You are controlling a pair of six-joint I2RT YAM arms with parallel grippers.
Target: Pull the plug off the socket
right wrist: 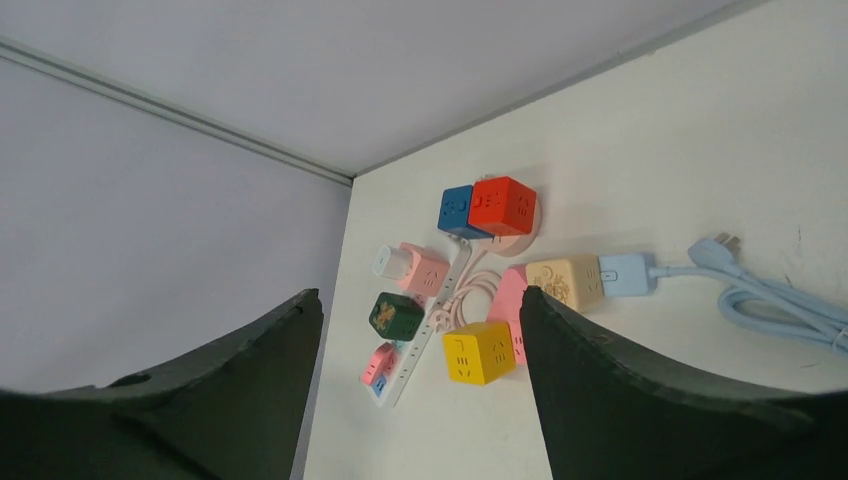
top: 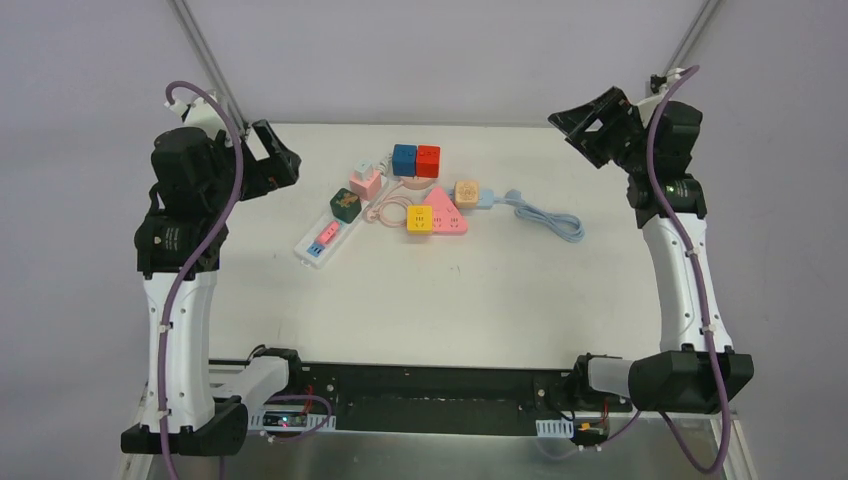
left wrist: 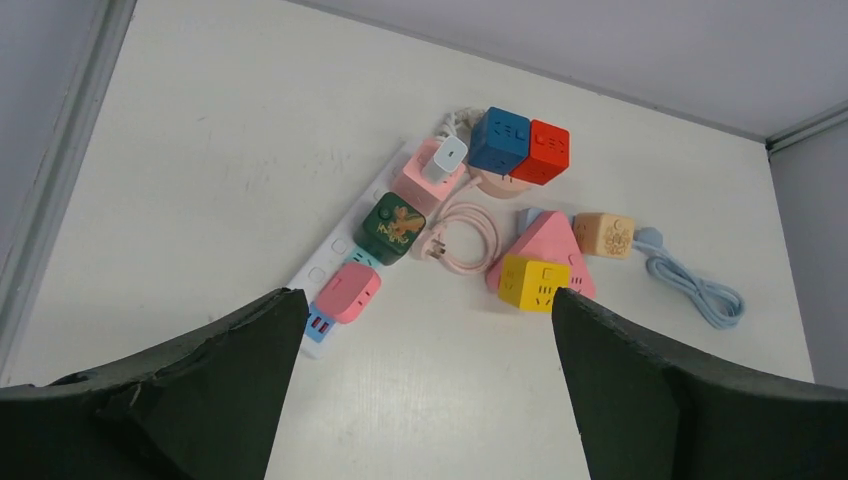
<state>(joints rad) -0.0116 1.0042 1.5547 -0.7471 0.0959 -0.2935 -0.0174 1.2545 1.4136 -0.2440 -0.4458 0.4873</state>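
**Left gripper** (top: pixel 277 158): the jaws stand wide apart with nothing between them. In the left wrist view its fingers (left wrist: pixel 200 390) frame the items from above without touching any. The gripper hangs over the far-left part of the table (top: pixel 500 300), just left of the cluster.

**Right gripper** (top: pixel 585 130): the jaws are apart and hold nothing. It is raised over the far-right corner, well apart from the cluster.

**Task items:** the white power strip (left wrist: pixel 325 265) lies flat on the far half of the table, left of centre. It runs diagonally from near-left to far-right.
- Near end: a small blue plug (left wrist: pixel 320 323), with a pink plug (left wrist: pixel 348 292) touching it on the far side.
- Middle: a dark green plug block (left wrist: pixel 392 227).
- Far end: a pink adapter block (left wrist: pixel 425 180) carrying a white charger (left wrist: pixel 447 157).

All of these sit on the strip.

**Surrounding items:**
- A blue cube (left wrist: pixel 499 140) and a red cube (left wrist: pixel 542 151) stand touching side by side, just right of the strip's far end.
- A coiled pink cord (left wrist: pixel 465 232) lies between the strip and a pink triangular socket (left wrist: pixel 550 245).
- A yellow cube (left wrist: pixel 533 282) sits at the triangle's near-left corner.
- A beige cube (left wrist: pixel 603 235) sits at the triangle's far-right side.
- A light-blue plug (left wrist: pixel 648 240) is joined to the beige cube.
- The plug's light-blue cable (left wrist: pixel 700 292) trails loose to the right.
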